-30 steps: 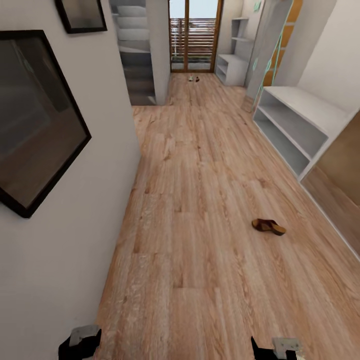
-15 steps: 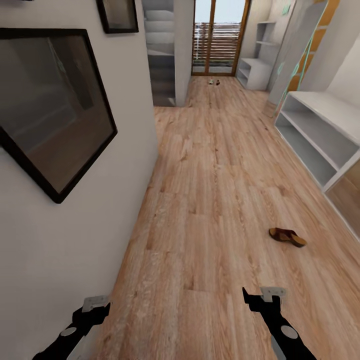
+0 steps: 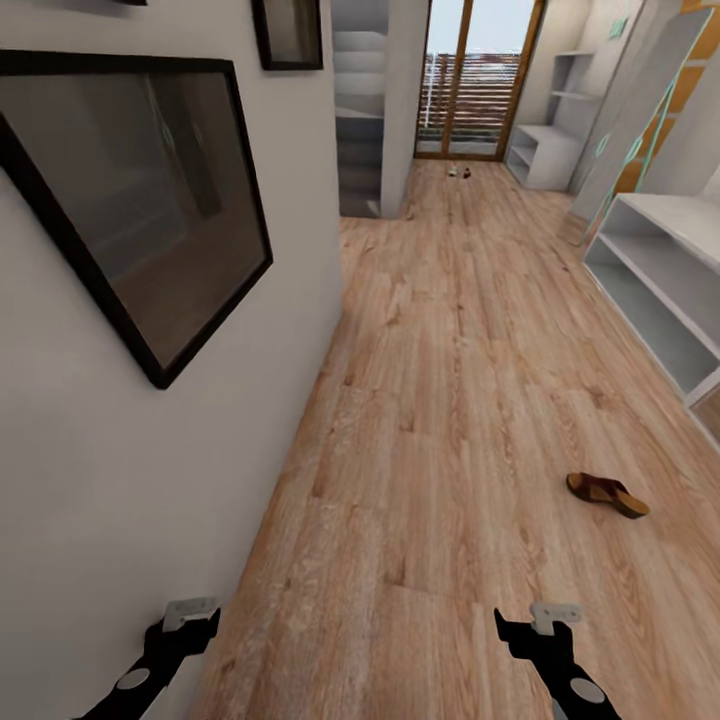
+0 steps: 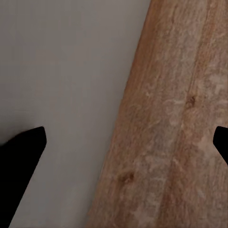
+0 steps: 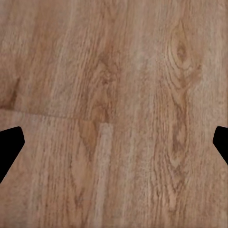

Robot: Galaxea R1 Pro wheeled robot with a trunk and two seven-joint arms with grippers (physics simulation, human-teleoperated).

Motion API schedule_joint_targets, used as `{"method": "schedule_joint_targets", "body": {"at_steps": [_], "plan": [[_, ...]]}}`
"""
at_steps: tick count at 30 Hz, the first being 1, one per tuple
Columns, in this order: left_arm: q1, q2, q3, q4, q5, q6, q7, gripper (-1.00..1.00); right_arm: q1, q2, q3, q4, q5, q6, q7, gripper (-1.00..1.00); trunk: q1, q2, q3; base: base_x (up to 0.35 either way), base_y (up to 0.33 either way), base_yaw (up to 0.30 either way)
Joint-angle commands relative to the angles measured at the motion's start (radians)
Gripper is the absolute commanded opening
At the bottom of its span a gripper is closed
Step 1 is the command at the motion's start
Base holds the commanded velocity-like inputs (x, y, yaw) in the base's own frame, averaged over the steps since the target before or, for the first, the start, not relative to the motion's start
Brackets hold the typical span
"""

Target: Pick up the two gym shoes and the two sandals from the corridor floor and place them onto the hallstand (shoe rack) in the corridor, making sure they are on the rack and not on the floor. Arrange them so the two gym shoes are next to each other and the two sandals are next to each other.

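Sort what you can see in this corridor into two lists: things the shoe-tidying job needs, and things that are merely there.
Part of the job:
- sandal lying on the corridor floor
- two small shoes far down the corridor, too small to identify
- hallstand

Just there:
- framed pictures
- glass door

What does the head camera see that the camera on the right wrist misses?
Head view: a brown sandal lying on the floor, a grey shoe rack along the right side, tiny shoes near the far door, framed pictures on the wall. Right wrist view: a close look at the wood grain between its wide-apart fingertips. Both show the plank floor.
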Motion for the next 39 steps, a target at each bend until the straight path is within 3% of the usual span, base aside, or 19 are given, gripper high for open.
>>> {"method": "schedule_joint_targets", "body": {"at_steps": [1, 10, 39], "plan": [[0.0, 0.0, 0.006, 0.002, 0.009, -0.003, 0.001, 1.0, 0.0, 0.0, 0.001, 0.003, -0.008, -0.004, -0.001, 1.0, 0.004, -0.007, -0.002, 0.0, 0.0, 0.046], [0.0, -0.003, -0.014, 0.002, 0.009, -0.006, 0.001, 1.0, 0.0, -0.001, -0.001, 0.092, -0.012, -0.005, 0.001, 1.0, 0.038, -0.07, -0.018, 0.0, 0.0, -0.106], [0.0, -0.014, -0.017, 0.002, 0.01, -0.007, 0.001, 1.0, -0.001, 0.007, 0.002, 0.101, -0.012, -0.005, -0.002, 1.0, 0.15, -0.273, -0.087, 0.0, 0.0, -0.171]]}}
